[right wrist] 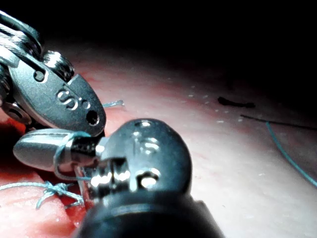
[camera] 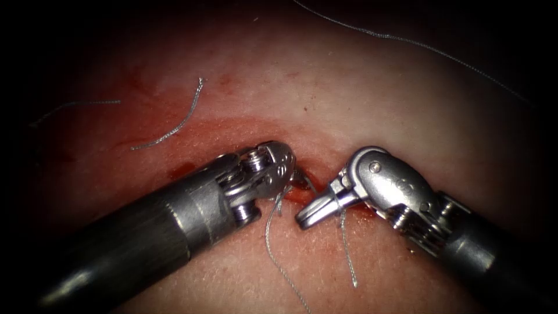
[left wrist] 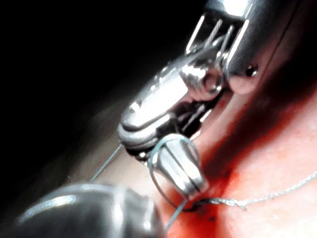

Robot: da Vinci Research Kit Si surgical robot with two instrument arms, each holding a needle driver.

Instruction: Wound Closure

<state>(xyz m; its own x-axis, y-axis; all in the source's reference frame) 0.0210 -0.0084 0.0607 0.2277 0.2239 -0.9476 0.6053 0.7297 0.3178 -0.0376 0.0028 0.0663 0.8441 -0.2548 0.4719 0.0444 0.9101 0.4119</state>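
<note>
Both tools sit right down at the cut [camera: 302, 185] on the tissue [camera: 349, 99]. Right tool [camera: 307, 218] has its jaws closed with thread [camera: 347, 244] looped around them — looks like knot-tying to me. Left tool [camera: 289, 166] is tip-down at the cut, can't tell its jaws or what it holds. No needle that I can spot. Cut end [camera: 174, 125] lies off to the left. Whatever follows needs that loop kept on — gently.
</note>
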